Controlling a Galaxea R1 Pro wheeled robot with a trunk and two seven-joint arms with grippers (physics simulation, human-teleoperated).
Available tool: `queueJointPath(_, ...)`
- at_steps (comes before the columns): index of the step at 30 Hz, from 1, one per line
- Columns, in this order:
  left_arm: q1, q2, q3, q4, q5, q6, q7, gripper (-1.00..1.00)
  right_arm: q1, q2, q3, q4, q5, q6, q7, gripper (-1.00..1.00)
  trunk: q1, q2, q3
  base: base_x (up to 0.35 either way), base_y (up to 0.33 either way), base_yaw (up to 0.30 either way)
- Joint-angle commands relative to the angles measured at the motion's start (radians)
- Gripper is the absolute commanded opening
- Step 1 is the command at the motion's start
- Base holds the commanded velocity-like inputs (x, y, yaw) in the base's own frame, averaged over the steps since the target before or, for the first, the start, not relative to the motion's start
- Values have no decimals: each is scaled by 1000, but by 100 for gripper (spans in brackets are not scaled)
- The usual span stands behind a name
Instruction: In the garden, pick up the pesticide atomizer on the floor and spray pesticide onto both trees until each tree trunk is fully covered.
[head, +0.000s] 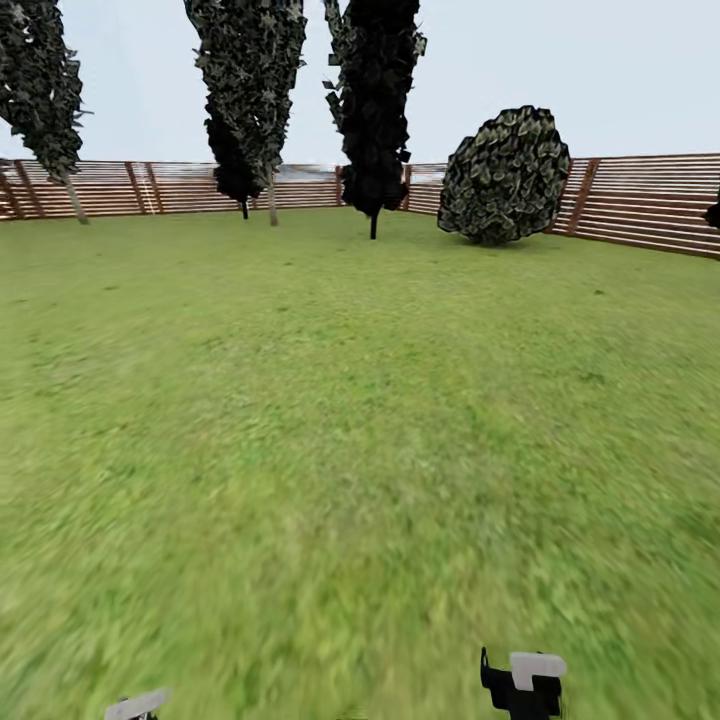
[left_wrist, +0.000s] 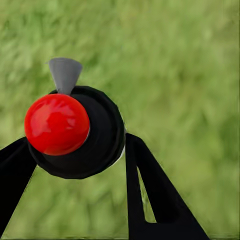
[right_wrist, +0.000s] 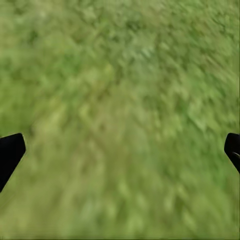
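A: Two hands logged. Left hand was clamped on the pesticide atomizer, its bottle hidden behind the red cap.

B: Right hand was spread wide over the grass floor, fingertips in view at the left and right edges.

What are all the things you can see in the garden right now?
Lawn: one, green, the whole ground.
Fence: one, brown slats, along the far edge.
Tall trees: four, dark green to near-black, by the fence; one at far left, three near the middle.
Round bush: one, dark green, right of the trees.
Pesticide atomizer: one, black with a red ball and grey nozzle, between the left tool's fingers.
Left tool: black, shut on the atomizer.
Right tool: black, open over grass.
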Motion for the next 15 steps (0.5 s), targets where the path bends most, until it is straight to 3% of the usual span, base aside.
queueJointPath(1,-1,0,-10,0,2,-2,7,-100,0,0,8,0,-10,-3,-2,100,0,0,-1,-23,13,285)
queueJointPath(15,-1,0,-10,-1,4,-1,7,-100,0,0,8,0,-10,-3,-2,100,0,0,-6,-2,1,285)
